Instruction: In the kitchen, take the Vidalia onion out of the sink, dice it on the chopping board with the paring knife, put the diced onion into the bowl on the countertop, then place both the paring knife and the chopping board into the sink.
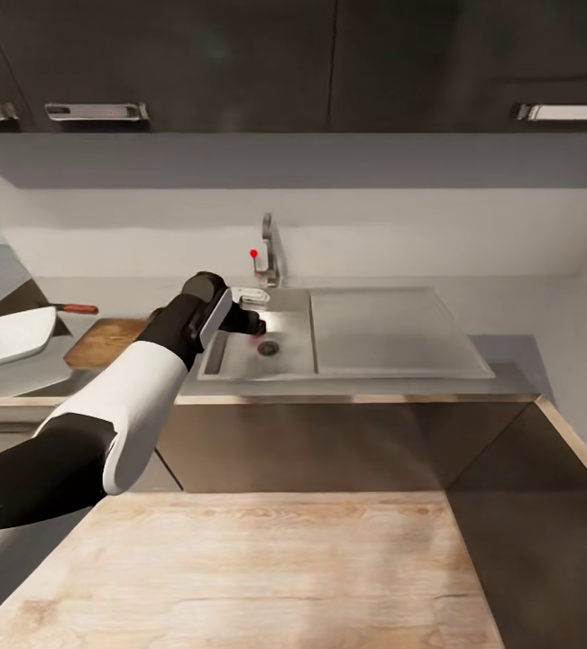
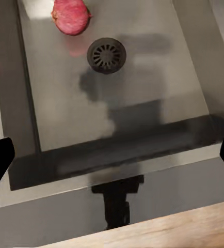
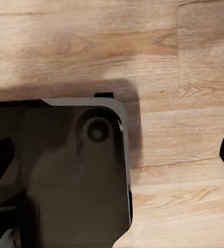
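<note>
Your left hand (image 1: 255,324) hangs over the sink (image 1: 239,359) basin, fingers spread wide, nothing in them. The onion (image 2: 70,16) sits on the basin floor at about 10 o'clock from the drain (image 2: 107,55), just beside it. Your right hand (image 3: 112,155) is wide too, over the wood floor (image 3: 184,62); board (image 1: 104,341), knife (image 1: 75,308) and bowl (image 1: 9,335) are on the counter (image 1: 527,315) at the sink's 9 o'clock.

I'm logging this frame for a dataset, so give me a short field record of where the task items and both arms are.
onion: Vidalia onion lies in the sink basin beside the drain, ungrasped
left gripper: over the basin, jaws open wide
right gripper: pointed down at the wooden floor, jaws open
chopping board: on the countertop, left of the sink
paring knife: behind the board
bowl: left of the board
</note>
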